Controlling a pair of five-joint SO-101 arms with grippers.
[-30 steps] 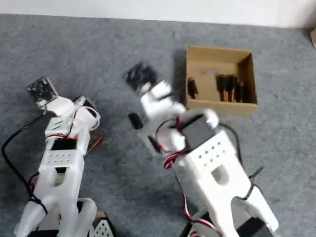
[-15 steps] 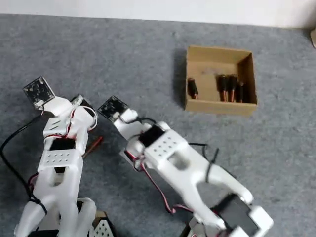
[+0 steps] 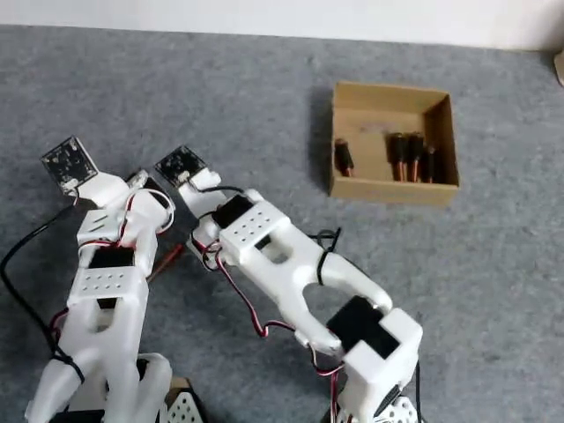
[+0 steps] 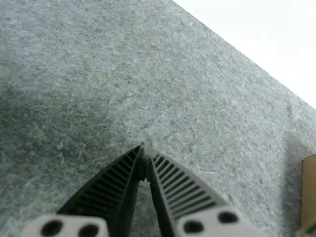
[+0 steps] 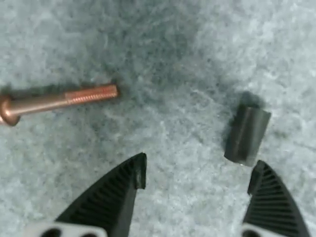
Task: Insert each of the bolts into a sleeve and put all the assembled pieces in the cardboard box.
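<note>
A copper bolt [image 5: 54, 102] lies on the grey carpet, and a short dark sleeve [image 5: 247, 133] lies apart from it. My right gripper [image 5: 197, 173] hangs open just above the carpet; the sleeve is close to one fingertip and the bolt is off to the other side. In the high view the bolt [image 3: 167, 259] pokes out between the two arms. My left gripper [image 4: 144, 150] is shut and empty over bare carpet. The cardboard box [image 3: 392, 189] stands at the far right and holds several assembled pieces [image 3: 410, 157].
The right arm [image 3: 282, 264] stretches diagonally across the middle of the table, close beside the left arm [image 3: 110, 256]. A pale wall edge runs along the far side of the carpet.
The right arm has swung left from near the box to a spot beside the left arm, over the bolt and sleeve. The left arm has stayed where it was.
</note>
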